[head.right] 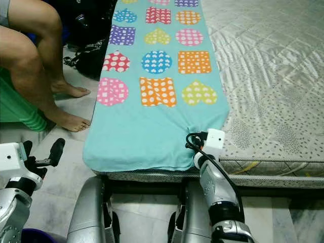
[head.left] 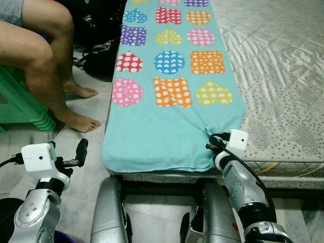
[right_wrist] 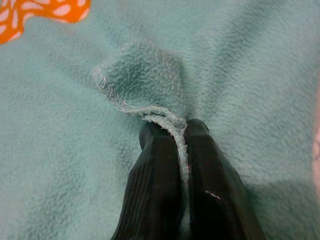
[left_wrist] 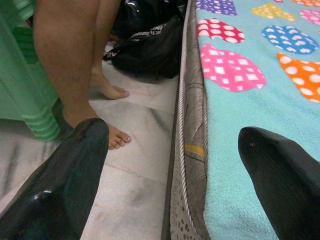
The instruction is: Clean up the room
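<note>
Item: teal fleece blanket, spread along mattress; my right gripper pinches its stitched corner. Folding unstarted.

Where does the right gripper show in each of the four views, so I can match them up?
Left eye view: right gripper at the near right corner of the turquoise fleece blanket with polka-dot shapes.
Right eye view: same corner, lower centre.
Left wrist view: cannot be made out here.
Right wrist view: its two black fingers shut on the blanket's stitched hem.
Shared landmark: the orange dotted patch, also in the wrist views.
</note>
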Tool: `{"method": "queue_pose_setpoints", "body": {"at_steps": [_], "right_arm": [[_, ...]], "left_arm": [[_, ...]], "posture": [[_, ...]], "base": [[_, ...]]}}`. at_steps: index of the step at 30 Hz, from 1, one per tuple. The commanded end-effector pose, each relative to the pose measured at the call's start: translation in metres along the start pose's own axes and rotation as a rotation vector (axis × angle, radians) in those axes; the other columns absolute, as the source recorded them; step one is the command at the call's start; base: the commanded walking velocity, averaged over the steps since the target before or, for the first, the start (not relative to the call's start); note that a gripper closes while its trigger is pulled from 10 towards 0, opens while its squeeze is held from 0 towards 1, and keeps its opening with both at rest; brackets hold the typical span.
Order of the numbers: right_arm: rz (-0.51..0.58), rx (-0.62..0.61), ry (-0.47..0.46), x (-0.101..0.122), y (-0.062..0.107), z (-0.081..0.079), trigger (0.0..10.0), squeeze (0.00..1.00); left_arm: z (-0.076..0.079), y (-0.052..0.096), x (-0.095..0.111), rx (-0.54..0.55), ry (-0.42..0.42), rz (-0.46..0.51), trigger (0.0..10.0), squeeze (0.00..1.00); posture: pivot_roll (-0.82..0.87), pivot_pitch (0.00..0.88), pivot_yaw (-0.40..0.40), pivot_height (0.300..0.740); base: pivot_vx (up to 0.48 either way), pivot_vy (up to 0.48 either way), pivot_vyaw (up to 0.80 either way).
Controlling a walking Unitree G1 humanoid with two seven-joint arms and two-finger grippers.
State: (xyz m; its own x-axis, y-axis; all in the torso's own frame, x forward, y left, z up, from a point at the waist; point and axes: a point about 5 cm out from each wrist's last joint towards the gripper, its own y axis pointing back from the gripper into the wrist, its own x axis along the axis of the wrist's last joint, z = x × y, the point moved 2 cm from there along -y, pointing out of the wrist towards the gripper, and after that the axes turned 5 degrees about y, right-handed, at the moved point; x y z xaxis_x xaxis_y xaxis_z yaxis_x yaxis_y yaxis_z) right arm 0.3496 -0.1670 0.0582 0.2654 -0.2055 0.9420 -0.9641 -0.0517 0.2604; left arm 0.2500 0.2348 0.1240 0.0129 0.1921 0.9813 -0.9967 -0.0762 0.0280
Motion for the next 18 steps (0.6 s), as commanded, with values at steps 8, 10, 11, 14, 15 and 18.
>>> {"method": "queue_pose_setpoints", "body": {"at_steps": [8,10,11,14,15,18], "right_arm": [[-0.016,0.036,-0.009,-0.008,0.005,0.001,10.0,1.0],[-0.01,0.044,0.002,-0.006,0.005,-0.001,10.0,1.0],[-0.004,0.055,0.008,-0.005,0.005,-0.002,10.0,0.05],[0.005,0.073,0.011,-0.003,0.005,-0.005,10.0,0.0],[0.008,0.08,0.012,-0.002,0.006,-0.005,10.0,0.0],[0.033,0.087,0.005,0.003,0.005,-0.006,10.0,0.0]], "left_arm": [[-0.002,0.002,-0.006,0.001,0.007,-0.021,10.0,0.0],[-0.002,0.002,-0.006,0.001,0.008,-0.02,10.0,0.0],[-0.001,0.002,-0.006,0.0,0.008,-0.02,10.0,0.0],[-0.002,0.002,-0.007,0.001,0.009,-0.021,10.0,0.0],[-0.002,0.002,-0.007,0.002,0.009,-0.021,10.0,0.0],[-0.002,0.002,-0.007,0.003,0.009,-0.02,10.0,0.0]], "posture": [[0.16,0.185,0.003,0.536],[0.16,0.186,0.003,0.536],[0.16,0.186,0.003,0.536],[0.16,0.186,0.003,0.536],[0.16,0.186,0.003,0.536],[0.16,0.189,0.003,0.536]], "base": [[0.0,0.0,0.0],[0.0,0.0,0.0],[0.0,0.0,0.0],[0.0,0.0,0.0],[0.0,0.0,0.0],[0.0,0.0,0.0]]}}
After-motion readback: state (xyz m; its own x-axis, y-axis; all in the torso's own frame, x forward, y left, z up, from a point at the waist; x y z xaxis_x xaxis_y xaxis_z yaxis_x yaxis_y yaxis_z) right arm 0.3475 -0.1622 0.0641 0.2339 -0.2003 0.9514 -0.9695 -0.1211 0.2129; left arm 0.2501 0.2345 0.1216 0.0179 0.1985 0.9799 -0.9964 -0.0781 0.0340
